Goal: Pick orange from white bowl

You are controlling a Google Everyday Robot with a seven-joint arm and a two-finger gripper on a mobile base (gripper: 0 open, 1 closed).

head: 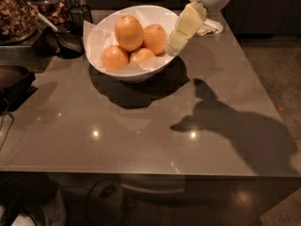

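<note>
The white bowl (pixel 123 73) sits at the back centre of the grey table, lined with white paper. It holds four round orange fruits. The orange (pixel 128 32), the largest, lies on top at the left centre of the pile. Three smaller ones sit around it. My gripper (pixel 175 46) comes down from the upper right. Its pale finger tips hang over the bowl's right rim, right of the fruits and apart from the orange.
A dark bowl with a utensil (pixel 69 40) and a jar of brown food (pixel 16 14) stand at the back left. A black object (pixel 15 81) lies at the left edge. White paper (pixel 209 28) lies behind the gripper. The table's front edge (pixel 150 173) runs below.
</note>
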